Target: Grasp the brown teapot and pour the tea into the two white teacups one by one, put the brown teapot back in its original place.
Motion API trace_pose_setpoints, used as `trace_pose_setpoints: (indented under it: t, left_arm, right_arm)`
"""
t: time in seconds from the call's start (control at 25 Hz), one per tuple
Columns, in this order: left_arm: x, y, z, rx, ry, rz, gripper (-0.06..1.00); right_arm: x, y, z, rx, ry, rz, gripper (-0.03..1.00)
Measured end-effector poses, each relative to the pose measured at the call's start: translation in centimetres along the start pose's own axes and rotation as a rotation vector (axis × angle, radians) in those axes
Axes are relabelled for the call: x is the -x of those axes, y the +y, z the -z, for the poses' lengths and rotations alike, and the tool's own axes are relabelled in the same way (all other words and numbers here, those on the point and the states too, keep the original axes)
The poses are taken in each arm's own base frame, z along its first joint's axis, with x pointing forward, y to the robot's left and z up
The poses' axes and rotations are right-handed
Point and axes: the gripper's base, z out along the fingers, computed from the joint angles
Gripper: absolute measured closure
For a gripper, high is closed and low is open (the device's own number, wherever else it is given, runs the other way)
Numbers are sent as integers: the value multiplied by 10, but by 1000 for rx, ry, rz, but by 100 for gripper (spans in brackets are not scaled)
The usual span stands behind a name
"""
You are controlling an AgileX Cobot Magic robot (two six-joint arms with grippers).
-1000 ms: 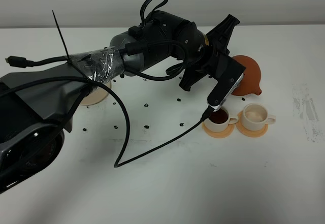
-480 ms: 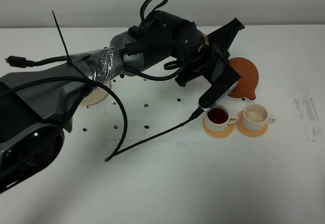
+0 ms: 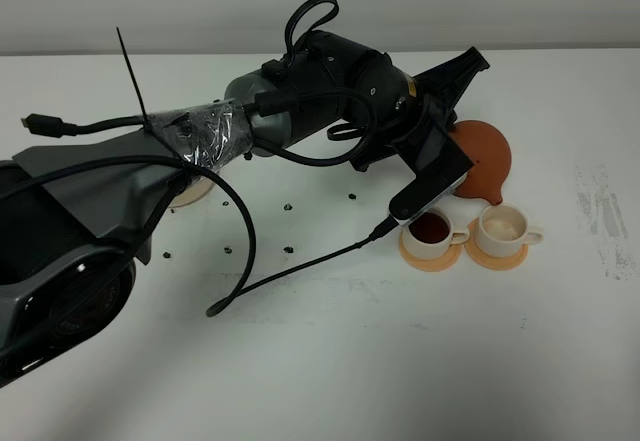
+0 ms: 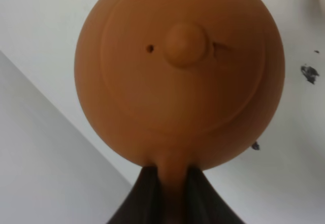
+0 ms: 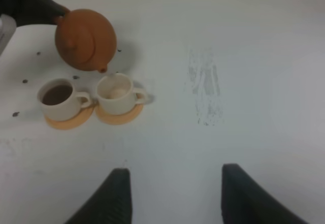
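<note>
My left gripper [image 4: 171,196] is shut on the straight handle of the brown teapot [image 4: 177,71]. It holds the teapot [image 3: 484,156] in the air just behind the two white teacups, spout pointing down toward the right one. The left teacup [image 3: 431,229] holds dark tea. The right teacup [image 3: 499,225] shows a pale inside. Each stands on a small orange saucer [image 3: 497,257]. The right wrist view shows the teapot [image 5: 85,38] and both cups [image 5: 118,93] far ahead of my open, empty right gripper [image 5: 172,198]. The beige saucer [image 3: 192,191] lies at the left, half hidden by the left arm.
The left arm [image 3: 320,91] stretches across the white table [image 3: 400,361], with a loose black cable [image 3: 300,271] looping under it. Small dark specks [image 3: 288,205] dot the table around the middle. A faint grey smear [image 3: 600,211] marks the right side.
The left wrist has turned and shifted a little. The teapot has swung so its spout points at the right cup. The cups have not moved.
</note>
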Motion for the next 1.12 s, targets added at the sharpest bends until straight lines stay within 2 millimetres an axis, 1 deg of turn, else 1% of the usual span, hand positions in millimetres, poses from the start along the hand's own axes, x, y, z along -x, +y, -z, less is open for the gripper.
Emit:
trace_pose_setpoints:
  t: [0.12,0.52,0.76,1.12]
  left_arm:
    - [4,2,0,7,-4,-32,82]
    - [4,4,0,19,10,-75,82]
    - [13,7,0,27,0,-88,82]
    - [17,9,-1,21,11,-141,82]
  right_arm:
    - [0,0,0,0,0,0,54]
    - [0,0,0,0,0,0,54]
    - [0,0,0,0,0,0,54]
    - [0,0,0,0,0,0,54]
